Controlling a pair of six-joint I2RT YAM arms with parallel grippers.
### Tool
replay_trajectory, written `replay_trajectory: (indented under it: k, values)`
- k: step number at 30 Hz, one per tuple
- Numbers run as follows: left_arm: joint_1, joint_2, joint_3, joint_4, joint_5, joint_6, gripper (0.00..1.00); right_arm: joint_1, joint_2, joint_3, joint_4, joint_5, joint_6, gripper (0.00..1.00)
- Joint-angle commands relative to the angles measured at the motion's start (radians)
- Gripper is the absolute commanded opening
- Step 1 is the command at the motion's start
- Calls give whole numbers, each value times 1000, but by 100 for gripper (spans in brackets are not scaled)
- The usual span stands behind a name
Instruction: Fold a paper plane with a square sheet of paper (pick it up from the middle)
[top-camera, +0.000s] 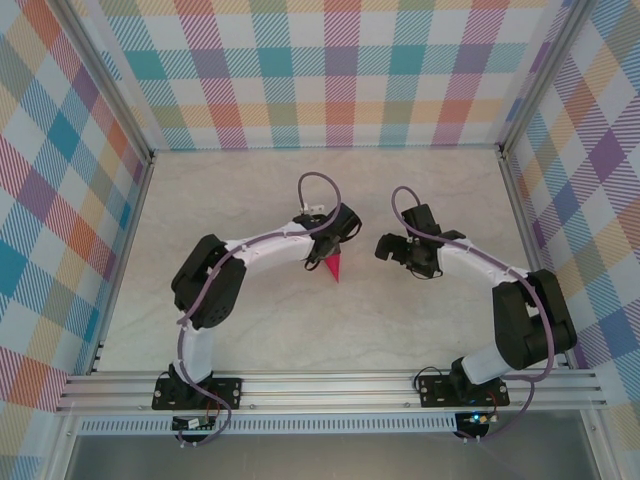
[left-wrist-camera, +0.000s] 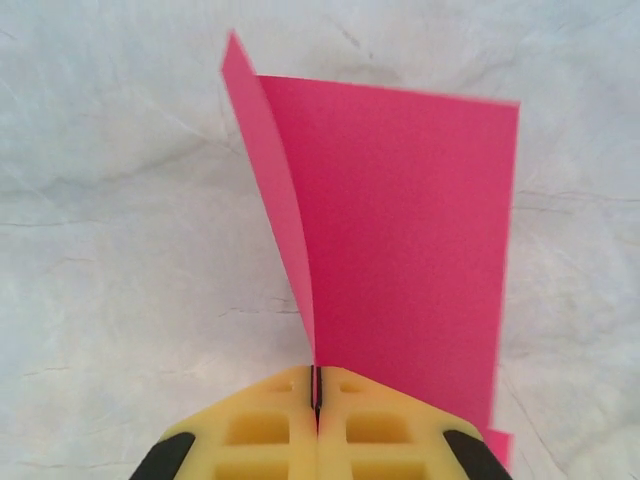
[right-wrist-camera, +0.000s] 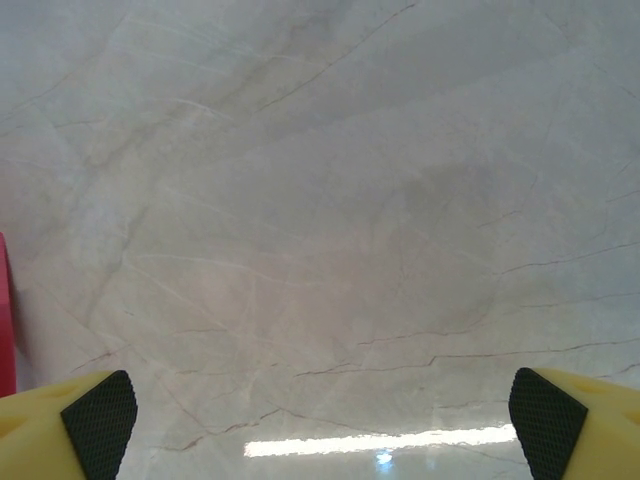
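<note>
The square sheet of paper (left-wrist-camera: 400, 230) is magenta-pink and folded, with one flap standing up on the left and a broad flat panel on the right. My left gripper (left-wrist-camera: 316, 385) is shut on it at the fold, the yellow fingers (left-wrist-camera: 260, 430) pressed together. From above, the paper (top-camera: 333, 267) hangs as a small pink point below the left gripper (top-camera: 325, 250), mid-table. I cannot tell whether it has the shape of a paper plane. My right gripper (right-wrist-camera: 320, 430) is open over bare table, just right of the paper (right-wrist-camera: 5, 320); from above, this right gripper (top-camera: 395, 250) holds nothing.
The marble-look tabletop (top-camera: 250, 330) is bounded by aluminium rails (top-camera: 330, 385) at the near edge and checked walls (top-camera: 330, 70) on three sides. The two arms' wrists stand close together at mid-table.
</note>
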Motion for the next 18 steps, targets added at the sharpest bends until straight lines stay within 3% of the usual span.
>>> replay_trajectory:
  k: [1,4,10,14,18]
  values:
    - [-1,-122,-54,70,-2,44,0,-4,-38,-22,33,-44,17,98]
    - [4,-212,-121,142,63,101,0,-4,-59,-34,54,-74,24,97]
    - [74,-352,-272,391,374,135,0,-5,-111,-54,96,-152,43,96]
    - [119,-360,-349,542,535,91,0,-4,-166,-90,160,-228,51,96]
    - [149,-322,-424,675,620,32,0,-4,-225,-121,197,-278,59,94]
